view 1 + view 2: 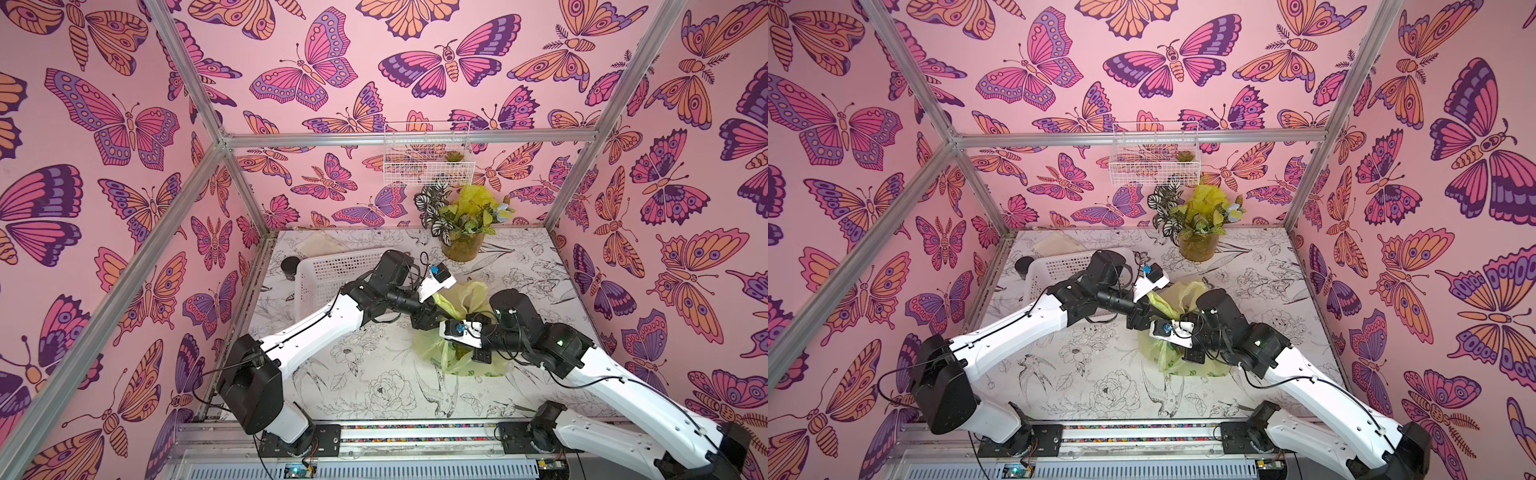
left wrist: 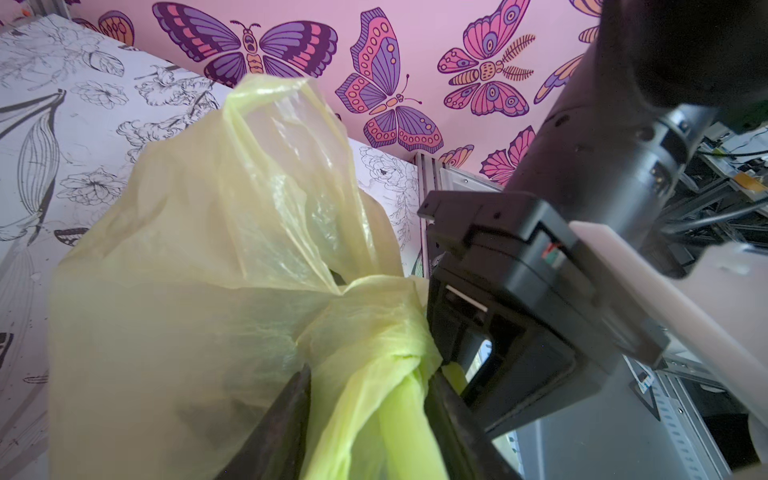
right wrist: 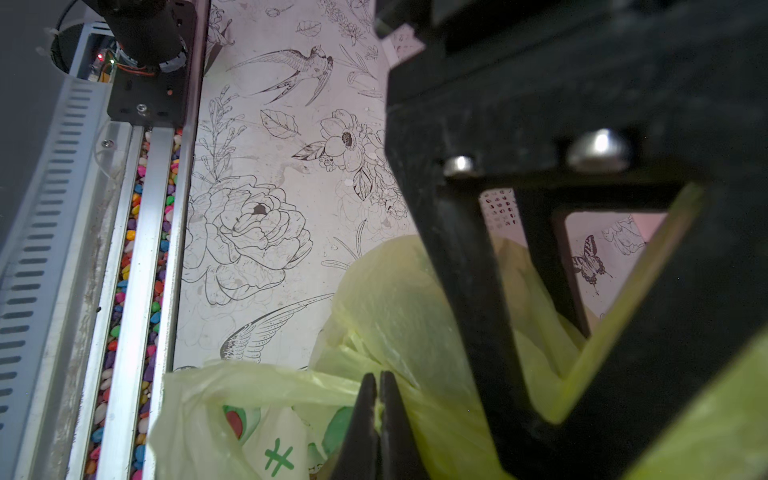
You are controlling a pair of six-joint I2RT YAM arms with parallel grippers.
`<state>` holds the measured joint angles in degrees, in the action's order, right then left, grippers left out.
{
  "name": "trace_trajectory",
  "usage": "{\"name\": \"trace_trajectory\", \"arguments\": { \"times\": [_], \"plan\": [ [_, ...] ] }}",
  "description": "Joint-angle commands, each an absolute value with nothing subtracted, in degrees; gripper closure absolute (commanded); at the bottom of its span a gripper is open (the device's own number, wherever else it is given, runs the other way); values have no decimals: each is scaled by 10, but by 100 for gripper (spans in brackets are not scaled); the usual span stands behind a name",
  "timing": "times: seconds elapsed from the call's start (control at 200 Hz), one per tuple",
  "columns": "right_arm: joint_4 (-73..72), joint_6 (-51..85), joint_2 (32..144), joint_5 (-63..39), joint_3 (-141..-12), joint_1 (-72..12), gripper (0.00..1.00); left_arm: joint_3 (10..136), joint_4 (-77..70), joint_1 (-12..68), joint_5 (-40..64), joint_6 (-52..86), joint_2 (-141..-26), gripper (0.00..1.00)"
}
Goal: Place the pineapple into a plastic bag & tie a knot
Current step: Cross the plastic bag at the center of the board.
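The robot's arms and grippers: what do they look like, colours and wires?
Both the left arm and right arm have smooth white shells between bulky black joints, with thin black cables looping outside. Each wrist carries a small white block with a blue mark. The left gripper and right gripper are black, with flat jaws.

plastic bag film too cloudy, contents unreadable. left tool: fingers cropped by frame edge, handle between them, squeeze or slack unclear. right tool: cropped likewise. in both top views tool tips too small to read.
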<state>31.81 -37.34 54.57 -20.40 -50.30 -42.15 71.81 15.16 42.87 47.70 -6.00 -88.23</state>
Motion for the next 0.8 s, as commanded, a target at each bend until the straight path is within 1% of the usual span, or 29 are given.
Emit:
{"name": "trace_trajectory", "arguments": {
  "times": [0.0,0.175,0.275,0.421,0.531,0.581,0.651,0.796],
  "plan": [
    [310,-376,550,-197,-504,-426,100,733,174,428,507,-76,-895,53],
    [308,-377,553,-194,-502,-426,100,746,183,431,517,-81,-908,54],
    [300,-375,556,-191,-504,-426,100,753,189,435,520,-88,-916,58],
    [296,-370,564,-192,-509,-426,100,758,191,439,530,-88,-924,71],
    [304,-369,565,-190,-511,-426,98,762,191,439,537,-89,-927,89],
    [314,-369,561,-187,-512,-427,91,763,191,439,536,-90,-927,100],
    [340,-371,553,-184,-516,-426,79,761,191,439,526,-94,-923,100],
    [435,-370,528,-187,-548,-426,50,754,176,439,490,-99,-914,100]
  ]
}}
